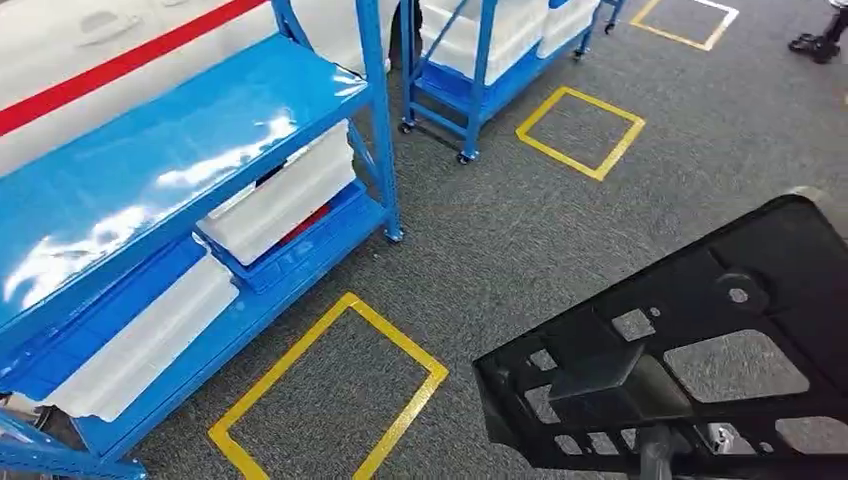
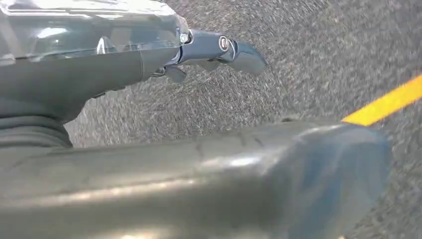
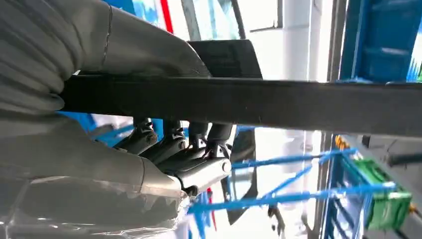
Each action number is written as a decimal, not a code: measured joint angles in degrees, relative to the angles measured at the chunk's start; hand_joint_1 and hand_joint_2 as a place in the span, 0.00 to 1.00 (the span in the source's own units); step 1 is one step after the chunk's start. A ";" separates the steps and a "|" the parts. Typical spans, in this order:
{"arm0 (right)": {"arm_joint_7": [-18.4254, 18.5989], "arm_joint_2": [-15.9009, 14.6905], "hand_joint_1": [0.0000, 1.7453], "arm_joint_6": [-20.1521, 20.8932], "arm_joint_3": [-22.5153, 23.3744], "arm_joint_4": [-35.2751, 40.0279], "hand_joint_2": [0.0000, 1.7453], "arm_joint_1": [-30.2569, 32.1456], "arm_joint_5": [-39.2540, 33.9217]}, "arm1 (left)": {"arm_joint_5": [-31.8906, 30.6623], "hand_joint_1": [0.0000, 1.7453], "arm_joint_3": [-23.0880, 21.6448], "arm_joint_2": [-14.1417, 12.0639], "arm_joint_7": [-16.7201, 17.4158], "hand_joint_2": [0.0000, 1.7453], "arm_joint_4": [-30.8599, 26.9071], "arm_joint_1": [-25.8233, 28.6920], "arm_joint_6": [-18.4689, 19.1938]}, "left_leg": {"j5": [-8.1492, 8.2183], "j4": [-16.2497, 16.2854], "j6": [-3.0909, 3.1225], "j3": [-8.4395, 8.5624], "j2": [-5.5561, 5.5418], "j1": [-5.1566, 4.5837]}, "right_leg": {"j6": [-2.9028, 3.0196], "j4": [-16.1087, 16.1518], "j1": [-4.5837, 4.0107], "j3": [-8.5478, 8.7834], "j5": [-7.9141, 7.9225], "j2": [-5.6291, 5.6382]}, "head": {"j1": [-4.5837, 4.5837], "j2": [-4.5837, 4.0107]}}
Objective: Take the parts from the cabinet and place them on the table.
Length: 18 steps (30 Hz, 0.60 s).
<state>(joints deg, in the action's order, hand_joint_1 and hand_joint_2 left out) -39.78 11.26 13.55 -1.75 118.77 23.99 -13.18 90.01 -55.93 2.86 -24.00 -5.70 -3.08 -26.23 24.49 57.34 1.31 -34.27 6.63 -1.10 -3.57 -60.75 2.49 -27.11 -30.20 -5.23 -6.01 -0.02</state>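
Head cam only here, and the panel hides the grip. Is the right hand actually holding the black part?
Observer: Yes. In the right wrist view the right hand grips the black part, thumb on one face, fingers on the other.
Operator: Left hand helping?
Observer: No. The left hand holds nothing and hangs over grey carpet.
Operator: Anything near it?
Observer: A yellow tape line on the floor beyond it.

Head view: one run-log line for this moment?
right robot hand: grips black part | left robot hand: holds nothing | blue rack: left | table: unseen
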 joint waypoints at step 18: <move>-0.11 2.03 1.00 -8.45 6.62 6.21 1.00 -0.12 12.16 | 0.00 0.00 2.99 1.07 -1.51 0.00 1.66 0.28 0.33 | 6.27 -2.11 0.07 9.19 -10.51 0.62 | 3.95 3.26 -2.19 -8.29 6.90 12.09 | -0.22 0.00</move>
<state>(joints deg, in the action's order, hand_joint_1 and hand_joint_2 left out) -39.89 13.29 5.10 4.88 124.98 23.87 -1.02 90.01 -52.94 3.93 -25.51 -4.04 -2.80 -25.90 30.76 55.24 1.38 -25.09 -3.88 -0.48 0.38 -57.50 0.31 -35.39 -23.30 6.86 -6.23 -0.02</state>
